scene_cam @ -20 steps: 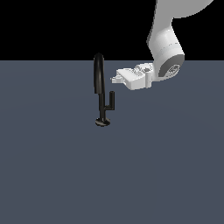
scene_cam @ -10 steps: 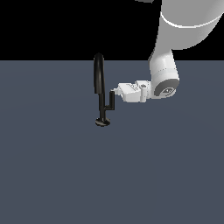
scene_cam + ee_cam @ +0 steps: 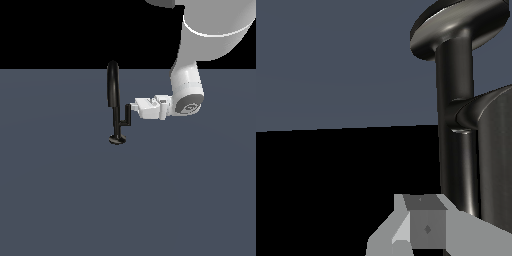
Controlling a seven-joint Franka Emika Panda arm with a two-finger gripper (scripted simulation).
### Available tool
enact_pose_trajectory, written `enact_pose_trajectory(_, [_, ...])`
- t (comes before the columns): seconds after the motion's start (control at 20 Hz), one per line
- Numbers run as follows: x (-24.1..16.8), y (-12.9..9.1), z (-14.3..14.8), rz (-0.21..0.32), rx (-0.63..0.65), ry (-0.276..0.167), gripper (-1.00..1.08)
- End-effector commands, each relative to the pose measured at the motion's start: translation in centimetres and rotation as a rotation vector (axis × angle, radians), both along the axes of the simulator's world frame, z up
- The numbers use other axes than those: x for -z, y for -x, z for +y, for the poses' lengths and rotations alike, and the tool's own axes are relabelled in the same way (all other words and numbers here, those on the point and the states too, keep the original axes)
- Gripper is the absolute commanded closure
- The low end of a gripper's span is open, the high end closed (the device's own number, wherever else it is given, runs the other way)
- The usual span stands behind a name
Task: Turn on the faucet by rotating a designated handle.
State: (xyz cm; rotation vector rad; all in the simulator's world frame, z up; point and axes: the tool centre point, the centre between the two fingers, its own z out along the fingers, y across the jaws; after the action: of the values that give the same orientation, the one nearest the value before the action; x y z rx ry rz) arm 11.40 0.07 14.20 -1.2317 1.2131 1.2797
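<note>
The glossy black faucet stands on the grey floor, its arched spout over a thin stem and a round base disc. The handle, a short L-shaped lever with an upright peg, branches from the stem toward the exterior view's right. My gripper comes in horizontally from that side, and its white fingers look shut with nothing between them. The tip sits at the top of the peg, touching or nearly so. In the wrist view the stem and the handle loom just past the fingertips.
The flat grey-blue floor spreads around the faucet, with black background beyond its far edge. My white arm rises at the exterior view's upper right.
My gripper has come down from level with the spout's upper part to the height of the handle's peg. The faucet and handle have not visibly moved.
</note>
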Motion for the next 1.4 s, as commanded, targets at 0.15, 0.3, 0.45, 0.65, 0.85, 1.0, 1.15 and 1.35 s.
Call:
enact_pose_trajectory(0.15, [-0.4,0.9,0.0,0.0,0.0,0.0,1.08])
enact_pose_trajectory(0.3, [-0.6,1.5,-0.1,0.0,0.0,0.0,1.08])
enact_pose_trajectory(0.45, [-0.8,2.1,-0.1,-0.001,0.0,0.0,1.08])
enact_pose_trajectory(0.65, [-1.1,2.9,-0.1,-0.001,0.0,0.0,1.08])
enact_pose_trajectory(0.85, [-1.4,3.8,-0.2,-0.001,0.0,0.0,1.08])
enact_pose_trajectory(1.0, [-1.7,4.5,-0.2,-0.002,0.001,0.0,1.08])
enact_pose_trajectory(1.15, [-1.8,4.3,-0.2,-0.006,0.005,0.002,1.08])
enact_pose_trajectory(1.35, [-1.3,5.5,-0.3,-0.005,0.004,0.002,1.08])
